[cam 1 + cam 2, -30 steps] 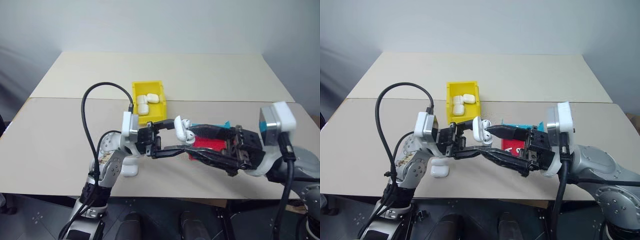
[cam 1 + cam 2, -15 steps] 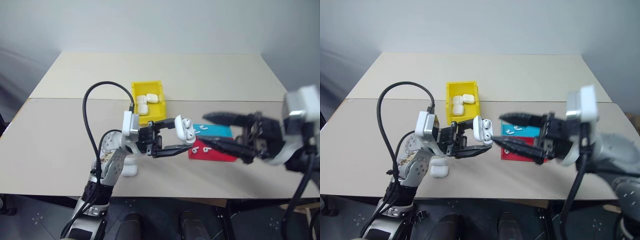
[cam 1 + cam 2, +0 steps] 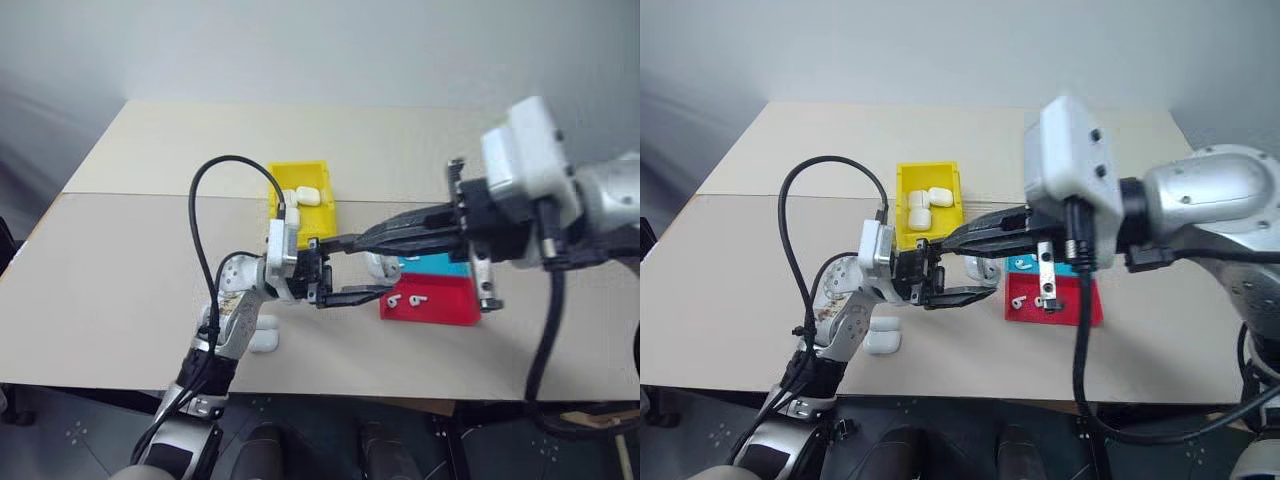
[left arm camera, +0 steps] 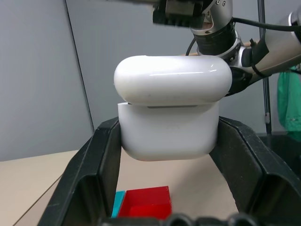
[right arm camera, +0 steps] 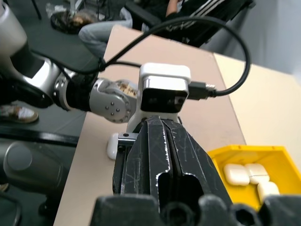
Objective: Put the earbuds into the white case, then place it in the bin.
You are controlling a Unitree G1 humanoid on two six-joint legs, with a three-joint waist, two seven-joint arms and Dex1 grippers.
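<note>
While the left gripper [image 3: 352,268] grips the white case [image 4: 171,108] near the yellow bin [image 3: 300,205], the right gripper [image 3: 378,239] has clenched empty above it, pressing the lid nearly closed.

Silver arms, black cables, black hands

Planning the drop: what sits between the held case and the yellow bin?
Nothing on the table there; above it reaches the shut right claw, between white case and bin, seen from the head.

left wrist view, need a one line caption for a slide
Left hand shut on the white case, lid nearly closed, above the table with the red tray below.
</note>
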